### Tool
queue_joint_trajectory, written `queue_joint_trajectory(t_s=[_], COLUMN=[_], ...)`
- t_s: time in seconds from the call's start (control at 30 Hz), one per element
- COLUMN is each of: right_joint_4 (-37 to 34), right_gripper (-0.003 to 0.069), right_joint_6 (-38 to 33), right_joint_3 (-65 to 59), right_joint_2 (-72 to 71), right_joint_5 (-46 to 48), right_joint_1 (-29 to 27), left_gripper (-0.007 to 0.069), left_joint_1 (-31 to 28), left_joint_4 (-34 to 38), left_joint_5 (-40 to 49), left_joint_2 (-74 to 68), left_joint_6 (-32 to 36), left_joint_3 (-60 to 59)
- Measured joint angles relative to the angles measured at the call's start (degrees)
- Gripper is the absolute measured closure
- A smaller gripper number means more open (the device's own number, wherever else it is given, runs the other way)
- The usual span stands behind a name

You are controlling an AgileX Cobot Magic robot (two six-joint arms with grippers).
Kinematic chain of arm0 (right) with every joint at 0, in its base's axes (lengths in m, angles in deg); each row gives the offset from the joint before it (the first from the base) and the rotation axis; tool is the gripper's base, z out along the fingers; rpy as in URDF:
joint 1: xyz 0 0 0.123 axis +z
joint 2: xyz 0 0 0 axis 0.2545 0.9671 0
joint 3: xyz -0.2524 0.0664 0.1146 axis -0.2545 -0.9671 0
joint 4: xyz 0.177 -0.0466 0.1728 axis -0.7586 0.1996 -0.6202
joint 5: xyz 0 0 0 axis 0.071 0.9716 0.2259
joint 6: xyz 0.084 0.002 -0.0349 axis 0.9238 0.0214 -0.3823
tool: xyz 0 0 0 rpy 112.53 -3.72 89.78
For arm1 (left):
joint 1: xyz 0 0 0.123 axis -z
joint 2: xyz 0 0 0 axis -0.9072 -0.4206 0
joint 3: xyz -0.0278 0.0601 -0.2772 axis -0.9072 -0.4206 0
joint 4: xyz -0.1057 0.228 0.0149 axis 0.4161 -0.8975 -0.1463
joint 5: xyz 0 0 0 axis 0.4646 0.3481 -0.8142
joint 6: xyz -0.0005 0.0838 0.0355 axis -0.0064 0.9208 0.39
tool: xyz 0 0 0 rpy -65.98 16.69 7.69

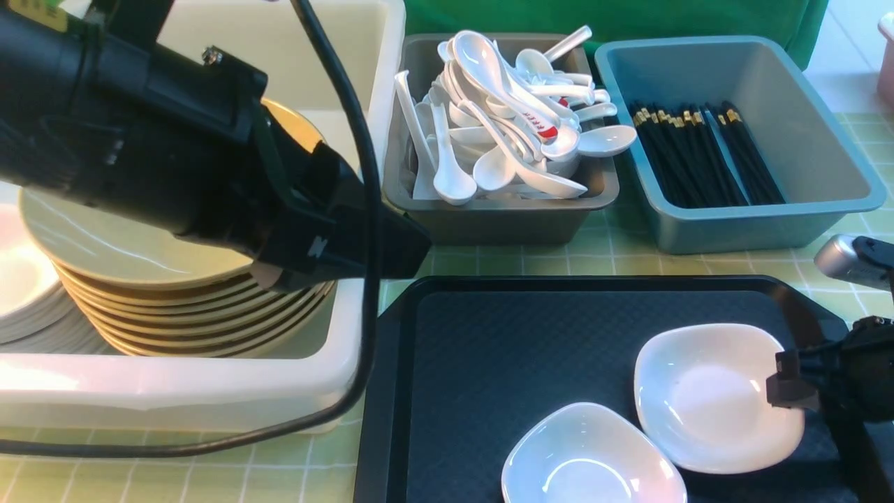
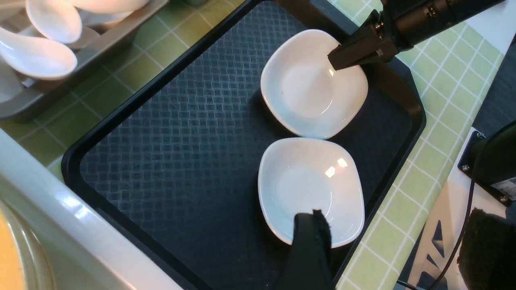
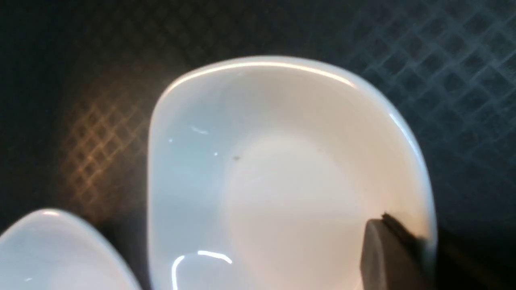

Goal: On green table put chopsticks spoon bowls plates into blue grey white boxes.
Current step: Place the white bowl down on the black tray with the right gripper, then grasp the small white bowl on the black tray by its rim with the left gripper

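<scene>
Right end effector (image 1: 786,384) is pinched narrow on the rim of one white plate (image 1: 709,398), which is on the black tray (image 1: 517,335) right up against a second plate (image 1: 594,461), while the left end effector (image 2: 393,233) is wide with nothing in it. Bowls (image 1: 140,244) are stacked in the white box (image 1: 209,381), spoons (image 1: 454,175) piled in the grey one, chopsticks (image 1: 698,154) lying in the blue one, all on the green surface (image 1: 279,468).

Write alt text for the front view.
A robot's right end effector pinches one of two white plates on a black tray. Behind are a grey box of white spoons and a blue box of black chopsticks; the left arm overhangs a white box holding stacked tan bowls.
</scene>
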Motion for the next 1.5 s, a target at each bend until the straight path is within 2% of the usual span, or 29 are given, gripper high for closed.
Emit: queue_joint_trajectory(t_s=[0.07, 0.17, 0.23, 0.27, 0.3, 0.33, 0.37, 0.5, 0.7, 0.87, 0.97, 1.07, 1.23, 1.5], right_joint_4=[0.33, 1.22, 3.67, 3.67, 5.36, 6.16, 8.27, 11.25, 12.66, 13.13, 13.18, 13.18, 13.43, 14.92], right_gripper=[0.0531, 0.044, 0.0356, 0.0348, 0.0295, 0.0281, 0.022, 0.0155, 0.0134, 0.0134, 0.0133, 0.0133, 0.0133, 0.0133], right_joint_6=[0.0, 0.0, 0.02, 0.02, 0.54, 0.73, 1.46, 2.0, 2.5, 2.61, 2.61, 2.56, 2.56, 2.56], right_joint_3=[-0.07, -0.07, -0.01, -0.01, 0.21, 0.32, 1.31, 4.22, 10.72, 15.68, 16.39, 16.5, 16.54, 16.54], right_joint_2=[0.12, 0.23, 0.17, 0.17, -0.19, -0.34, -1.61, -5.46, -15.91, -25.44, -28.18, -31.98, -36.69, -38.18], right_joint_5=[-0.34, -0.43, 0.03, 0.12, 0.59, 0.88, 1.9, 6.46, 16.7, 20.96, 22.18, 23.05, 23.47, 24.21], right_joint_1=[0.0, 0.0, 0.0, 0.0, 0.0, 0.0, 0.0, 0.0, 0.0, 2.19, 5.34, 8.84, 9.25, 11.1], left_gripper=[0.0198, 0.0198, 0.0198, 0.0198, 0.0198, 0.0198, 0.0198, 0.0198, 0.0198, 0.0198, 0.0198, 0.0198, 0.0198, 0.0198], left_joint_1=[0.0, 0.0, 0.0, 0.0, 0.0, 0.0, 0.0, 0.0, 0.45, 6.02, 9.78, 14.44, 16.05, 16.11], left_joint_4=[0.21, 0.7, 1.08, 1.08, 1.12, 1.21, 1.26, 1.73, 6.11, 7.41, 5.5, 2.11, 1.0, 1.96], left_joint_5=[0.13, 0.19, 0.24, 0.24, 0.31, 0.31, 0.41, 0.46, 2.87, 3.54, 3.16, 2.95, 2.59, 2.15], left_joint_2=[-0.39, -1.22, -1.96, -2.02, -2.68, -2.86, -3.87, -6.7, -15.39, -26.85, -32.51, -42.01, -52.91, -63.52], left_joint_6=[0.0, -0.05, -0.34, -0.35, -0.88, -1.1, -2.46, -5.01, -6.14, -7.35, -10.79, -18.7, -22.38, -22.6], left_joint_3=[0.0, 0.0, 0.0, 0.0, 0.0, 0.0, 0.0, 0.0, 2.04, 9.35, 13.51, 22.38, 32.28, 37.71])
